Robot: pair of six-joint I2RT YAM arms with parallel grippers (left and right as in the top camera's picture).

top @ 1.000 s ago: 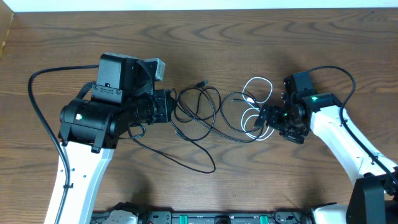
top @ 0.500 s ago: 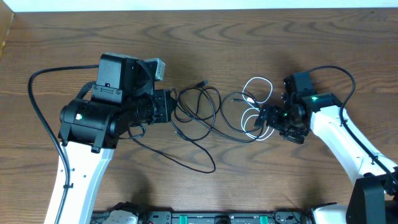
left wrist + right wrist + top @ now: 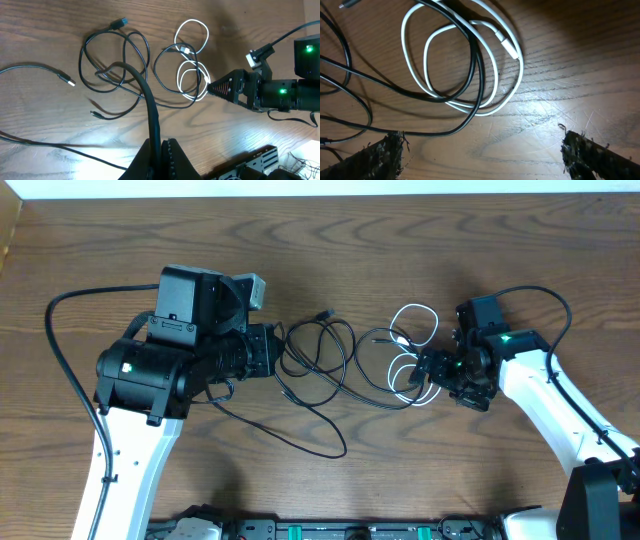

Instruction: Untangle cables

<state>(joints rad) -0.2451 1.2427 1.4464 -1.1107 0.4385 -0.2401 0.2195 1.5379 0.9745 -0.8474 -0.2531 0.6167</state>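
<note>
Cables [image 3: 345, 358]: left hand [image 3: 162, 146] clamps a black cable [image 3: 151, 112]; right hand [image 3: 481, 142] gapes empty over the white cable [image 3: 506, 46].

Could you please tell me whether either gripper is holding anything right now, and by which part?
The left gripper is shut on a black cable, pinching its cord, not a plug. The right gripper is open, holding nothing.
</note>
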